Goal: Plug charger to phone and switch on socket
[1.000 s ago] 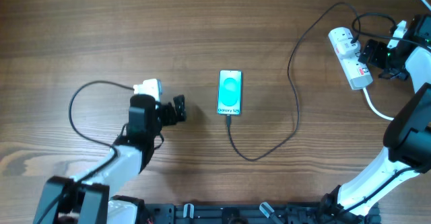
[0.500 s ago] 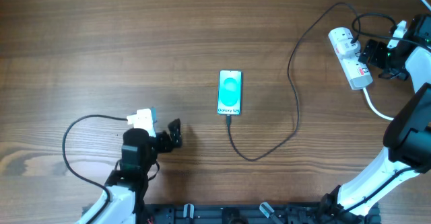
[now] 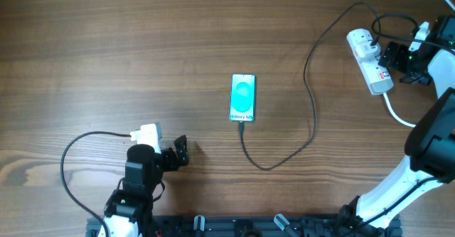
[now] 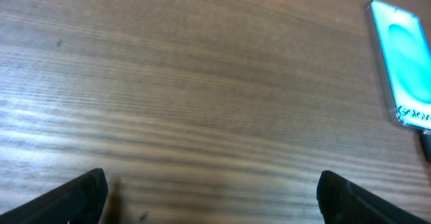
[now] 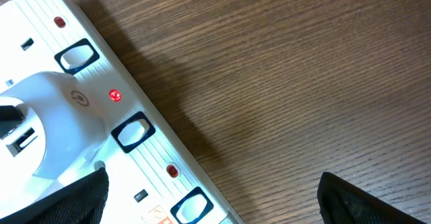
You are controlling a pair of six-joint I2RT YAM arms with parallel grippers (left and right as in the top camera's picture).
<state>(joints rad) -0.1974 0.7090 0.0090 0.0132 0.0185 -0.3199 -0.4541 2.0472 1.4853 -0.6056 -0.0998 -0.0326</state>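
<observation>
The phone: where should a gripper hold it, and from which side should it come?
Across its two long edges, near the middle, coming straight down from above. The phone lies flat, screen up, and the charger occupies its bottom short edge.

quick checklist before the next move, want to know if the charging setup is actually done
1. Plug tip of the thin black cable meets the bottom edge of the teal-screened smartphone: ok.
2. The white adapter sits in the long white power strip: ok.
3. The small red switch beside the adapter glows: ok.
4. The left gripper is open and empty: ok.
5. The right gripper is open, holding nothing: ok.
6. Phone actually charging: cannot tell.
</observation>
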